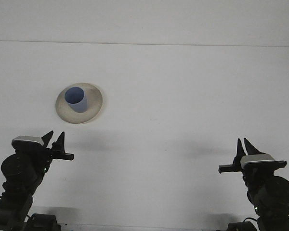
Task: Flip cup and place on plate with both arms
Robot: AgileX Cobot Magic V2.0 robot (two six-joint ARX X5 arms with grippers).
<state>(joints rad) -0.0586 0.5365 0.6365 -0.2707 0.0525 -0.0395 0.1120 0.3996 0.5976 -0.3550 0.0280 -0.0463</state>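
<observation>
Blue cup (77,99) standing upright on the cream plate (93,111), mouth up, in the left half of the tabletop (183,96), about midway between near and far edge. Looks set just left of the plate's centre, with bare rim showing mostly to its right and front. Reads as done, or all but done, judging by how cup and plate sit.

Probably thin plastic or paper, judging by the plain matte wall: light, easily tipped, likely to dent under a hard squeeze. Smooth sides, so liable to slip in a slack pinch. Best taken across the wall at about mid-height, jaws either side, with moderate pressure; rim likely the stiffest part but awkward to approach from the side. Plate shallow and low, probably harder and heavier, unlikely to shift unless the cup is dragged.

Left gripper (54,137) near the front-left corner, well apart from the plate, fingers only narrowly parted, empty. Right gripper (243,145) near the front-right corner, far from cup and plate, fingers likewise nearly together, empty.
</observation>
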